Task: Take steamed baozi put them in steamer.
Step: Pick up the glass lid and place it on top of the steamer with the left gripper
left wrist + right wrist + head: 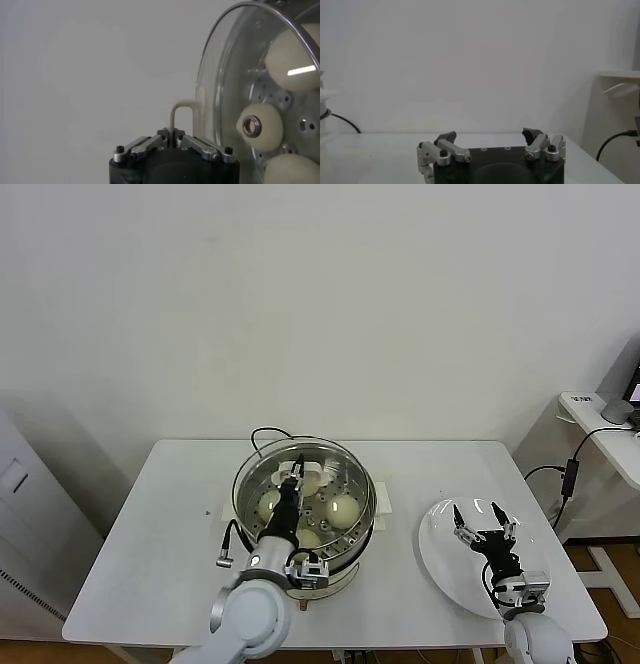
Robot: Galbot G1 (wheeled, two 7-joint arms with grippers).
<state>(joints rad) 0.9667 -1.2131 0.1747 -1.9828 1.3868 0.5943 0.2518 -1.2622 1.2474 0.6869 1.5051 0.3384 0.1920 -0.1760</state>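
The left tool point(291, 484) sits right over the round shiny stainless-steel steamer pot point(350, 552) in the middle of the white table point(150, 524). Its fingers are pinched in narrow around the cream loop handle point(181, 107) of the round glass lid point(230, 75). All four smooth cream-white baozi buns point(343, 509) look to be inside on the perforated tray already, visible through the glass, so the loading part seems done and this is the lidding bit. It's hard to tell if the lid is fully seated or just above the rim.

To do it well, the arm should keep the lid flat and centred over the rim, lower it straight down until it sits evenly all round, and only then let go and draw straight back, level, out of the handle. Coming off at a slant could drag the lid askew.

The right tool point(478, 514) is spread wide with nothing in it, hanging above the flat white round plate point(440, 569) off to the right, which has no buns on it.

Orientation-wise, the buns sit dome-up, flat side down. They're round, so there's no real long axis. The pot's mouth faces up and its axis runs vertical.
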